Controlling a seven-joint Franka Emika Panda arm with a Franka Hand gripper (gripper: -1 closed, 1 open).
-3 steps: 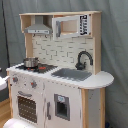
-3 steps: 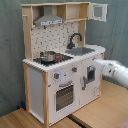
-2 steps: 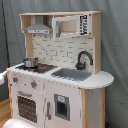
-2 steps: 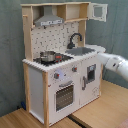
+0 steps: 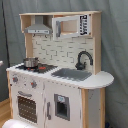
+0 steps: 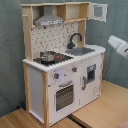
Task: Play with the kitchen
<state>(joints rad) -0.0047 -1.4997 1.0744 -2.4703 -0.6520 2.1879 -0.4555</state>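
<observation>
Upright white-and-wood kitchen (image 5: pixel 55 90), microwave door open

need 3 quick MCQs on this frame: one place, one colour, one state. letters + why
1. In the first exterior view, where does the small metal pot stand?
A. in the sink
B. on the hob
C. on the floor

2. What colour is the faucet?
A. black
B. red
C. white

3. What state is the oven door in?
A. hanging open
B. removed
C. closed

Answers:
1 B: the pot sits on the red-ringed hob, at the first exterior view's left of the grey sink.
2 A: its arched spout is dark against the pale backboard.
3 C: it lies flush with the kitchen front in both exterior views.
</observation>
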